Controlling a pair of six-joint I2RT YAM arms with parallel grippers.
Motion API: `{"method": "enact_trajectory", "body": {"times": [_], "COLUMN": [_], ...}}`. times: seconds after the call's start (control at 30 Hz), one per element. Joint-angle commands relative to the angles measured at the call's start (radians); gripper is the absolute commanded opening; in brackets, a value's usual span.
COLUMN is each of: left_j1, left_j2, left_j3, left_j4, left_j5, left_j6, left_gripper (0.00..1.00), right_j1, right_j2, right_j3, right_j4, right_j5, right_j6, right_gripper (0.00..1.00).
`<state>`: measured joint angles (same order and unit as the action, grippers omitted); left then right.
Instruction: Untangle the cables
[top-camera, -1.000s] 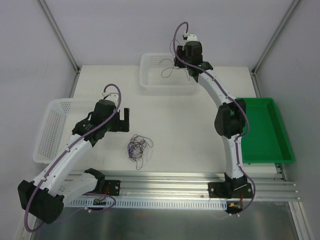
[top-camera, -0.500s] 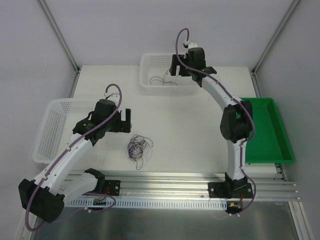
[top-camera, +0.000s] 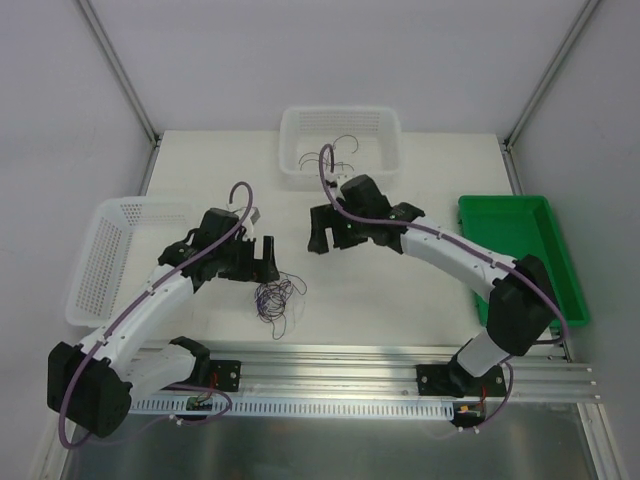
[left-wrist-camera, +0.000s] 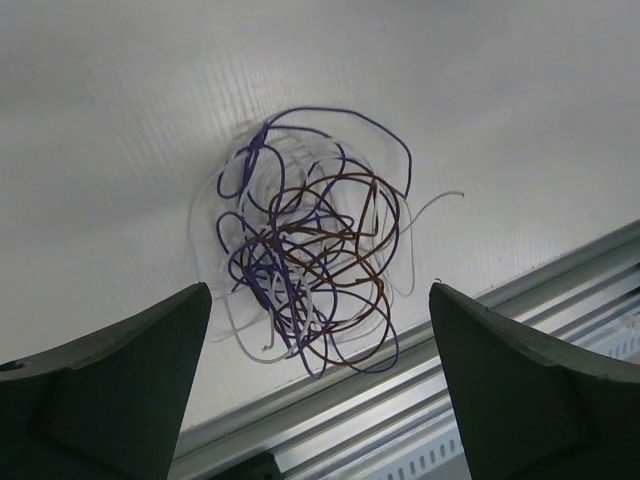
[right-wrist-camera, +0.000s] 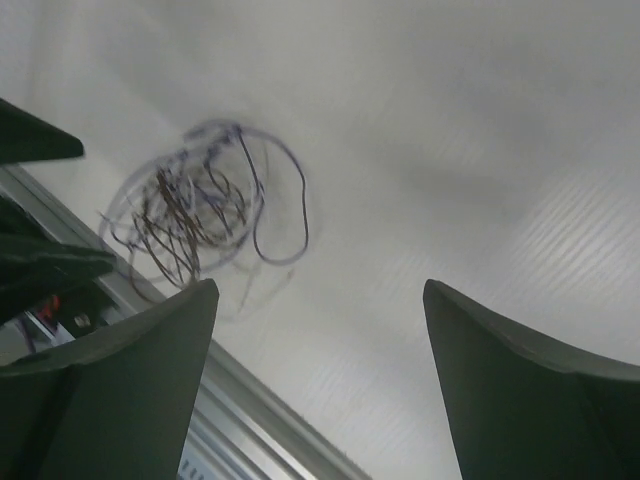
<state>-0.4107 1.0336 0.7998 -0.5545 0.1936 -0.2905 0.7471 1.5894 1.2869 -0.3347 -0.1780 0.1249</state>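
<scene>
Tangle, top view: thin purple, dark and white cables bunched on the tabletop, near the front rail and between the two arms.
Left fingers, top view: spread, just behind and left of the tangle; seemingly not touching it, though this view is too coarse to be sure.
Right fingers, top view: over bare tabletop, behind and right of the tangle, apart from it.
Back basket, top view: white, at the far edge; a few loose cables lie inside.
Other bins, top view: white side basket at left, green tray at right.
Tangle, left wrist: purple, brown and white loops centred between the fingers, rail just past them.
Left fingers, left wrist: wide apart, gripping nothing.
Tangle, right wrist: blurred knot up-left in frame.
Right fingers, right wrist: wide apart, empty.
</scene>
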Motion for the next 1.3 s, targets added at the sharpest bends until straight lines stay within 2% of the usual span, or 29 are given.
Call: {"method": "enact_trajectory", "body": {"times": [0.0,0.13,0.23,0.37,0.47,0.5,0.77,0.9,1.07,1.17,1.2,1.27], "left_j1": [0.006,-0.022,-0.079,-0.193,-0.252,-0.258,-0.273,-0.281,-0.301,-0.323,-0.324,-0.324], "left_j2": [-0.045,-0.110,-0.138,-0.126,-0.119,-0.130,-0.325,-0.336,-0.282,-0.256,-0.259,-0.283], "left_j3": [-0.086,-0.172,-0.247,-0.341,-0.389,-0.419,-0.550,-0.574,-0.600,-0.605,-0.605,-0.602], "left_j4": [0.011,0.042,0.125,0.228,0.324,0.347,0.493,0.551,0.653,0.680,0.680,0.670], "left_j5": [0.104,0.067,0.015,-0.107,-0.163,-0.160,-0.140,-0.123,-0.109,-0.114,-0.111,-0.114], "left_j6": [-0.113,-0.206,-0.297,-0.375,-0.404,-0.430,-0.570,-0.613,-0.653,-0.661,-0.658,-0.644], "left_gripper": [0.91,0.87,0.81,0.63,0.26,0.01,0.00,0.00,0.00,0.00,0.00,0.08], "right_j1": [0.081,0.133,0.175,0.219,0.230,0.236,0.281,0.293,0.291,0.291,0.288,0.284], "right_j2": [-0.083,-0.146,-0.160,-0.144,-0.123,-0.118,-0.046,0.020,0.108,0.133,0.130,0.107], "right_j3": [-0.145,-0.280,-0.305,-0.314,-0.333,-0.351,-0.423,-0.420,-0.416,-0.409,-0.413,-0.437], "right_j4": [-0.001,0.095,0.155,0.226,0.301,0.322,0.520,0.569,0.654,0.665,0.652,0.640], "right_j5": [0.073,0.086,0.095,0.112,0.097,0.088,0.065,0.061,0.043,0.035,0.046,0.057], "right_j6": [0.061,0.096,0.104,0.078,0.094,0.100,0.169,0.191,0.209,0.205,0.197,0.176], "right_gripper": [0.88,0.88,0.87,0.87,0.87,0.87,0.82,0.81,0.73,0.54,0.37,0.13]}}
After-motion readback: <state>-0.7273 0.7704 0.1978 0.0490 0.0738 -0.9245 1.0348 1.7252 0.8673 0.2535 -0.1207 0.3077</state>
